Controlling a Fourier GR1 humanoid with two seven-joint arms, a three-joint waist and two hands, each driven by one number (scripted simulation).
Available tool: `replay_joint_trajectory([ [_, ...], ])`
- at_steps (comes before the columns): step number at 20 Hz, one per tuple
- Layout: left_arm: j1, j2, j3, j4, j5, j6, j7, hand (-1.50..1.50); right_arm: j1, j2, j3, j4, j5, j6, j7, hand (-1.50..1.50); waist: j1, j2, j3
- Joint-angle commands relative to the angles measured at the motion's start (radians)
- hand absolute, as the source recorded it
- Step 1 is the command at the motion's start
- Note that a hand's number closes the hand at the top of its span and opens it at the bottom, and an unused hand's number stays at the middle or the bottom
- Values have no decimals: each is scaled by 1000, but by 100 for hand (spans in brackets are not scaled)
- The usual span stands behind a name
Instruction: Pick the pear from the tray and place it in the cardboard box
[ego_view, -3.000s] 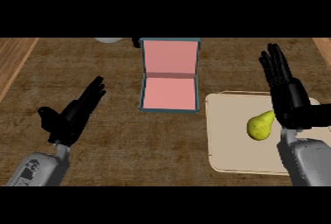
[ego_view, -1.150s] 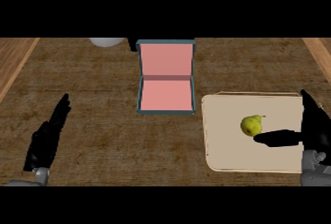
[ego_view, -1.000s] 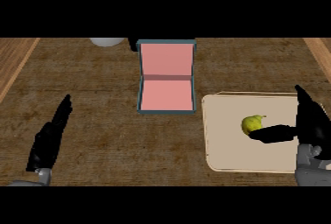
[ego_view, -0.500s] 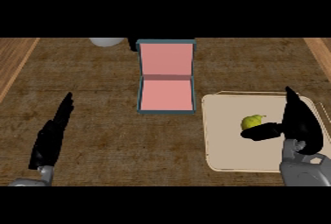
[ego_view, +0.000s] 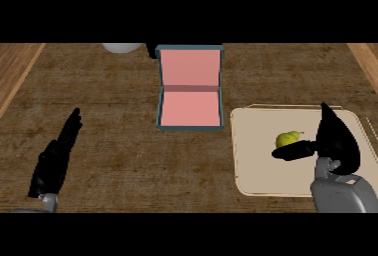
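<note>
Pear sits on the tray at four o'clock. The right hand stands at its three o'clock, fingers straight, thumb against its lower side. Best wrap its middle fully before lifting toward the cardboard box at its ten o'clock. Left hand rests open at eight o'clock.

Your right robot hand is over the tray, fingers straight and pointing away from you. Its thumb sticks out to the left and touches the pear on its near side. The pear sits on the tray just left of that hand. The cardboard box lies open on the tabletop, pink inside, well apart to the hand's far left. Your left robot hand is at the lower left with straight fingers, holding nothing. A white object is cut off at the far edge.
</note>
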Motion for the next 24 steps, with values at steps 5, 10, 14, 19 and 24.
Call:
replay_joint_trajectory([
  [5, -19, -6, 50, 18, -8, -50, 5, 0, 15, 66, 3, 18, 91, -2, 99, -150, -2, 0, 0],
  [10, 20, -29, 59, 6, -19, -69, -33, 0, -71, 87, -50, 125, 96, -4, 69, -150, 4, 2, 0],
  [14, -20, -67, 42, -38, -69, -44, 68, 0, -17, 108, -51, 117, 122, -37, 23, -150, 0, 1, 0],
  [19, 46, -76, 85, -30, -72, -84, -17, 0, 4, 99, -79, 103, 117, 1, -6, -150, 0, 0, 0],
  [24, 17, -66, 110, -75, -65, -123, 53, 0, -9, 150, -28, 122, 149, 12, 48, -150, 0, 0, 0],
])
